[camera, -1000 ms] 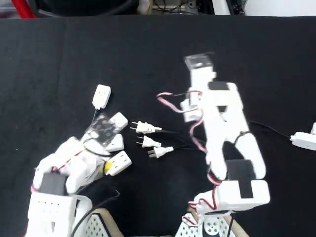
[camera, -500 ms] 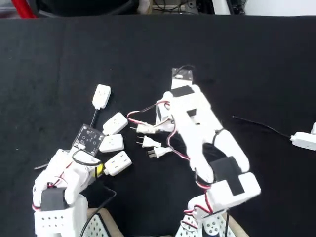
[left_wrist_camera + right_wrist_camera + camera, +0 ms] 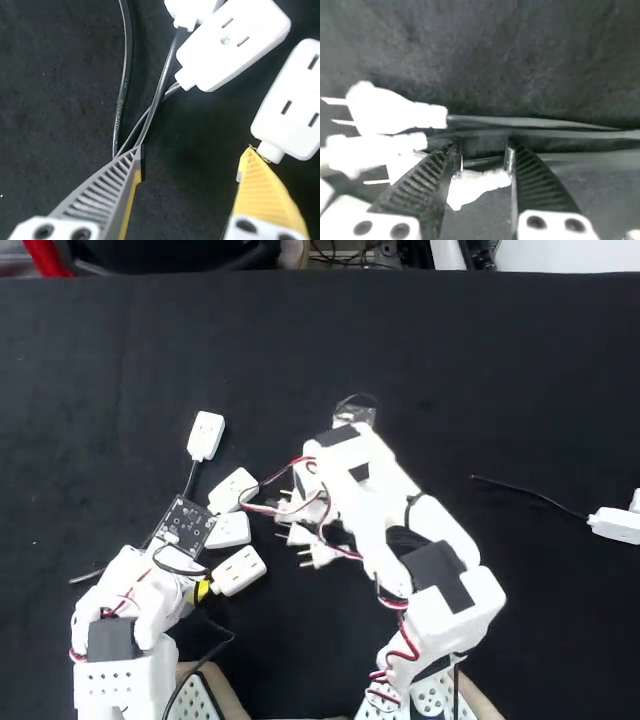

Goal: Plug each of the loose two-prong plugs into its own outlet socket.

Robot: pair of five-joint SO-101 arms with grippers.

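Observation:
Several white outlet sockets [image 3: 235,489] lie left of centre on the black cloth, two of them close up in the left wrist view [image 3: 234,44] [image 3: 295,111]. Three loose white two-prong plugs [image 3: 318,554] lie beside them, prongs toward the sockets. My right gripper [image 3: 481,150] hangs low over the plugs, open, its fingers on either side of one plug's body [image 3: 475,184]. Two other plugs [image 3: 390,112] lie just beyond. My left gripper [image 3: 193,150] is open over bare cloth and black cords, its yellow finger [image 3: 260,185] next to the nearest socket [image 3: 240,570].
Black cords [image 3: 122,85] run from the sockets under the left arm. Plug cords [image 3: 530,122] trail across the cloth beyond the right gripper. Another white socket [image 3: 615,524] with a thin cord lies at the right edge. The cloth's far half is bare.
The right arm has swung from the middle leftward and down onto the plugs. The left arm has shifted slightly and dropped a little, still beside the sockets.

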